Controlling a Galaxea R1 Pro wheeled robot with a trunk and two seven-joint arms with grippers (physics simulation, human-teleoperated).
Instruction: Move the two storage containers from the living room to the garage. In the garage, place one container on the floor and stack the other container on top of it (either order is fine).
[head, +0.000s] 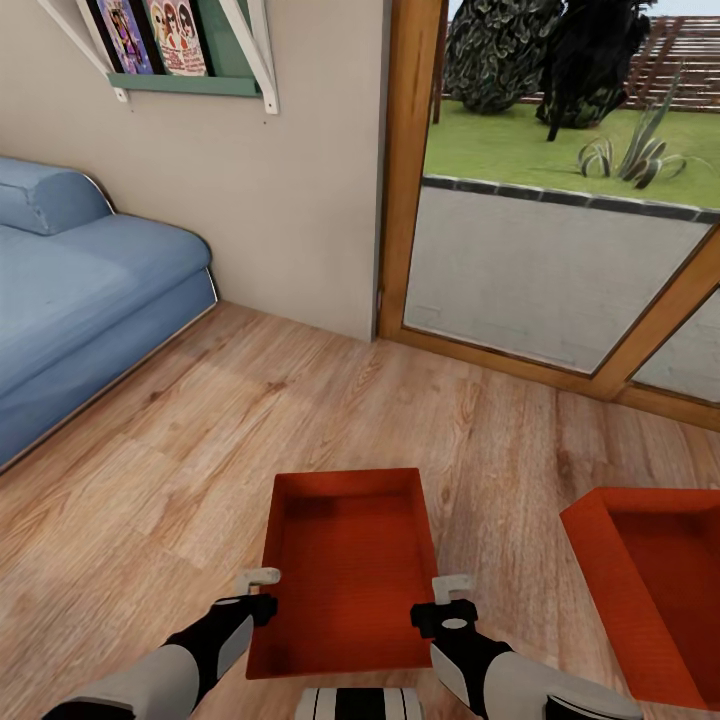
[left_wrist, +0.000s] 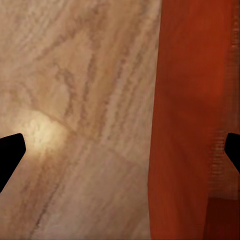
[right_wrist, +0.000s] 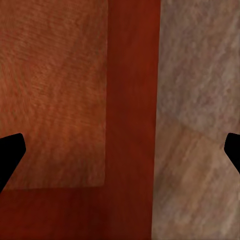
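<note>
Containers lie on the living room's wood-plank floor (head: 150, 470): one storage container (head: 345, 570) straight ahead, the second container (head: 650, 590) just to its right. The left tool (head: 262, 592) and right tool (head: 450, 600), both spread wide, straddle the near container's opposite side walls, gripping nothing.

Both arms reach forward and down, forearms angled inward — the left claw (head: 257, 590) and the right claw (head: 450, 598) level with each other, well apart. Each claw's fingers are spread wide: in the wrist views the dark fingertips (left_wrist: 10, 150) (right_wrist: 10, 152) sit at opposite edges — nothing gripped between them.
</note>
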